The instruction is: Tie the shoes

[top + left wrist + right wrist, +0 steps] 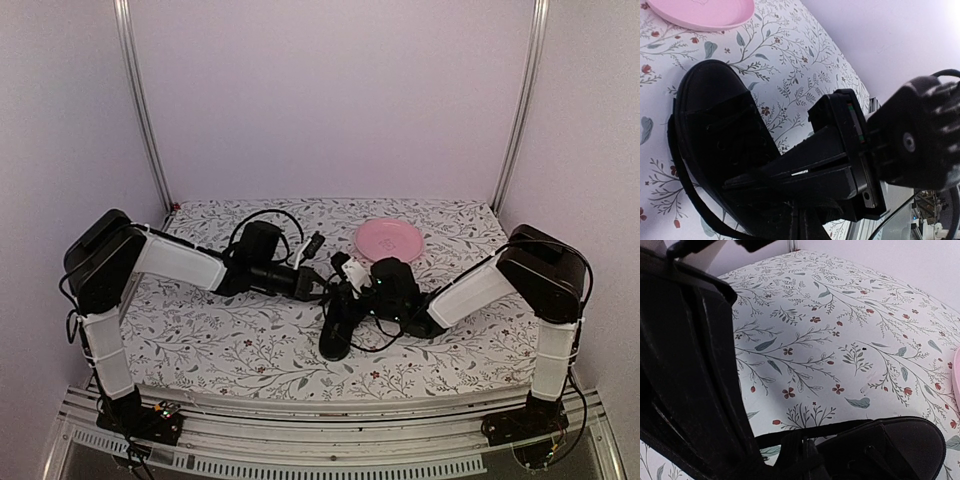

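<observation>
Pale lilac walls enclosed a tabletop [220, 335] covered in a floral print. A black shoe [336, 330] lay near its middle, toe toward a pink plate [389, 238] that sat apart, farther back. Both arms reached in over the laces. The right tool [742, 182] had its fingers drawn almost together, a sliver of light between them. The left tool [322, 290] merged with the dark shoe, but its grip was shut.
</observation>
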Robot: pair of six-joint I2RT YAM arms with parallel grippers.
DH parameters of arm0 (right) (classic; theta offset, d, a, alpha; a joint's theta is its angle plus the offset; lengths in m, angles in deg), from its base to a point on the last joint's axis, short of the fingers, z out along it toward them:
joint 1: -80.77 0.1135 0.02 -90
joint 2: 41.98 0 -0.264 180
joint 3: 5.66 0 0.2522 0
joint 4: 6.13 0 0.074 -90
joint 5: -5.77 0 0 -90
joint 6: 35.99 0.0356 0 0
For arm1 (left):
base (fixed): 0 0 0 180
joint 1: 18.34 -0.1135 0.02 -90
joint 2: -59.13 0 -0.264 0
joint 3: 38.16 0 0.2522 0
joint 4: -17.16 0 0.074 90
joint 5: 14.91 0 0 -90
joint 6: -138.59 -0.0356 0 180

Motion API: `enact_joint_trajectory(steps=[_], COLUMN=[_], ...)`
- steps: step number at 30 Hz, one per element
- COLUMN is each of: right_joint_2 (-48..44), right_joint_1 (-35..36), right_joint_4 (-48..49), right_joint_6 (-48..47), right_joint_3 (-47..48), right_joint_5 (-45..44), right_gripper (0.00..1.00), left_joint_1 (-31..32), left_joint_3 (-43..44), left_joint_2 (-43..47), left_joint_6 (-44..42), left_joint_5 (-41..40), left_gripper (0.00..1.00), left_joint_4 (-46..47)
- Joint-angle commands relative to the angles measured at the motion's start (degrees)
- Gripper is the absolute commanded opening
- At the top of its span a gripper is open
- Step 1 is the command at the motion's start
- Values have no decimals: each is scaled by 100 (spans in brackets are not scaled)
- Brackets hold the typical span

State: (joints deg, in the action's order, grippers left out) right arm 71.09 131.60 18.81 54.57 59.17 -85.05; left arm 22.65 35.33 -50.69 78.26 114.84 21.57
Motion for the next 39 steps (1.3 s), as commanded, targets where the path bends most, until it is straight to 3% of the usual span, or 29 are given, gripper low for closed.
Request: enact_joint_trajectory(steps=[1, 5, 15, 26, 33, 39], right_joint_2=[141, 56, 143, 306, 411, 464], right_joint_1=[-62, -62, -64, -62, -64, -61], right_joint_4=[950, 1611, 2932, 3816, 3891, 3909], right_joint_6=[524, 847, 1203, 1062, 1025, 988], right_joint_3=[-113, -417, -880, -1252, -1272, -1263], right_joint_5=[-390, -653, -243, -87, -60, -56], right_gripper=[2, 2, 2, 2, 2, 2], left_joint_1=[186, 295, 561, 307, -116, -136], left_joint_3=[-249, -502, -1010, -1238, -1232, -383], left_joint_2=[163, 197, 114, 939, 1519, 1046], left_joint_6=[373, 597, 1258, 602, 498, 745], left_joint_5=[179, 11, 16, -570, -854, -796], left_gripper=[0, 0, 0, 37, 39, 50], left_joint_4=[537, 705, 1384, 389, 264, 219])
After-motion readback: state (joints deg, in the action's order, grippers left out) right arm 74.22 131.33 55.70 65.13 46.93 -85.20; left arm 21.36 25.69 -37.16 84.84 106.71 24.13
